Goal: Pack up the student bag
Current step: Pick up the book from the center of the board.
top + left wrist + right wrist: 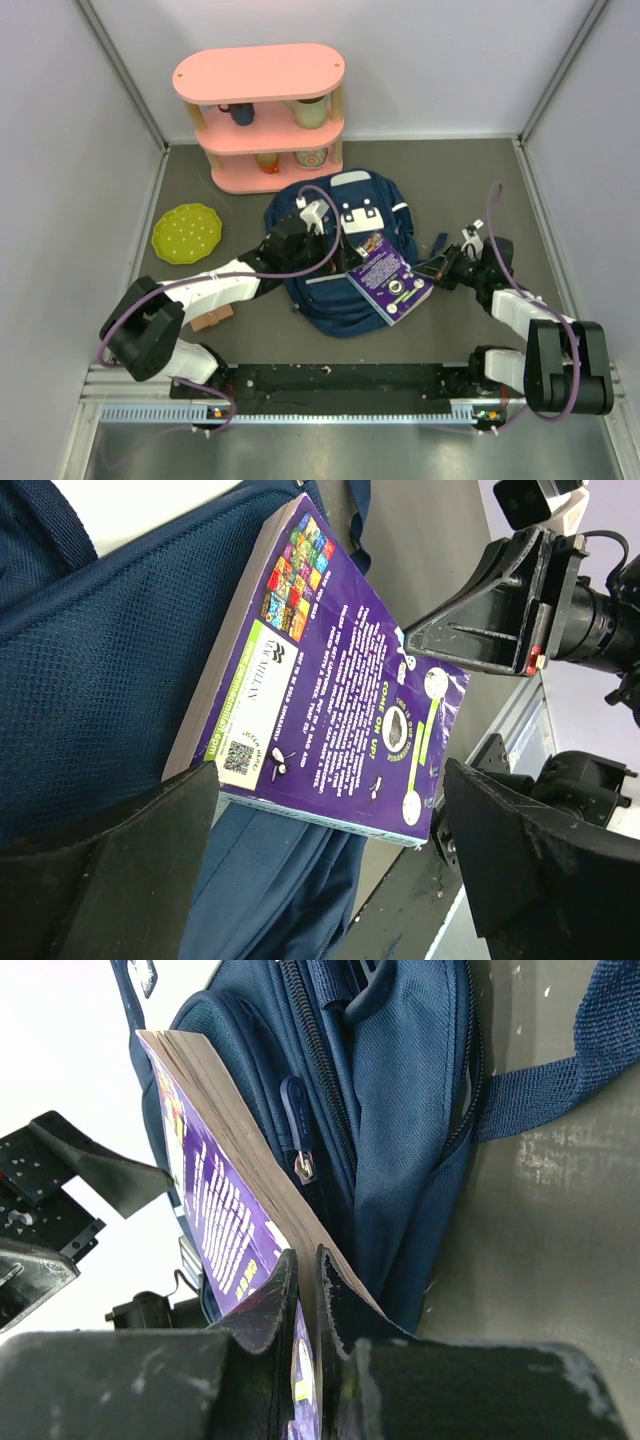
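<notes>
The student bag [325,295] is lying flat at the centre of the top view on the grey surface [450,180], with a purple book [390,280] resting on its right side. The right fingers [262,1305] are pinching the book's edge, nearly closed on the cover and pages, at the lower middle of the right wrist view. The left fingers [120,860] are standing wide apart over the bag's navy fabric, gripping nothing, with the book showing between them. A pink shelf [260,75] is standing at the upper left of the top view, and a green plate [186,233] is lying just below it.
</notes>
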